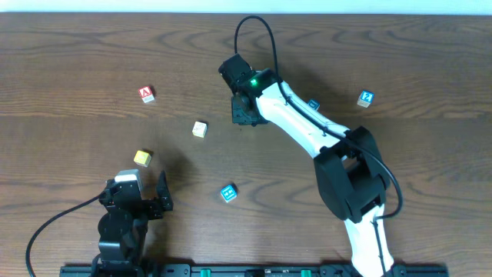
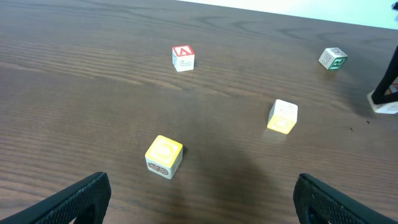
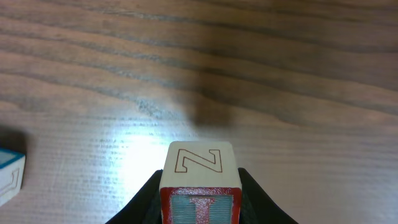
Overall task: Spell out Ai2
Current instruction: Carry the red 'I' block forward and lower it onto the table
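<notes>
My right gripper (image 1: 244, 110) is at the upper middle of the table, shut on a wooden letter block (image 3: 199, 160). That block has an outlined Z on one face and a red-framed I on the face toward the camera. In the right wrist view the fingers (image 3: 199, 190) clamp both its sides, low over the wood. A red A block (image 1: 146, 94) lies at the upper left and shows in the left wrist view (image 2: 183, 58). My left gripper (image 1: 142, 201) is open and empty at the front left, its fingers (image 2: 211, 205) spread wide.
A cream block (image 1: 200, 129), a yellow block (image 1: 143, 158) and a blue block (image 1: 227, 192) lie between the arms. Two blue blocks (image 1: 366, 98) (image 1: 314, 104) lie to the right. A green-marked block (image 2: 333, 59) shows far right in the left wrist view.
</notes>
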### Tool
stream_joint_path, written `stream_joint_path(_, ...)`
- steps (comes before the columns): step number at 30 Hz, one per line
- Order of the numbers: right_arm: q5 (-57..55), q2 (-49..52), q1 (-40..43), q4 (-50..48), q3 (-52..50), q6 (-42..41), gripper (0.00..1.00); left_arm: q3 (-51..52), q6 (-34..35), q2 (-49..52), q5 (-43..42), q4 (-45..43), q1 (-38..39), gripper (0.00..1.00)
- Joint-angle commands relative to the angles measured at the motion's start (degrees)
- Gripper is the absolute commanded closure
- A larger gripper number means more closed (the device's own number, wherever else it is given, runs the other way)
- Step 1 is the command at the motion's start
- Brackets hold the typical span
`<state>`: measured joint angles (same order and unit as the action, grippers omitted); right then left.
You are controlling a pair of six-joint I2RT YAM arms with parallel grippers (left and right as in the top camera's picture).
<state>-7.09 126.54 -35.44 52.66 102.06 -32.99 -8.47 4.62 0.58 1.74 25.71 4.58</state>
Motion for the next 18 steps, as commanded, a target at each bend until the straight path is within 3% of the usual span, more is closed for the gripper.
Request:
stream_joint_path(1,2.27,0.9,2.14,-0.66,1.36,0.63,0.76,1.11,-0.39,-0.33,0.52,0.17,-0.15,0.05)
stream_joint_path(18,4.13,4.04,2.71,-1.25,1.33,-0.83,0.79,1.11,-0.37,-0.33,0.52,0.17,-0.15,0.05)
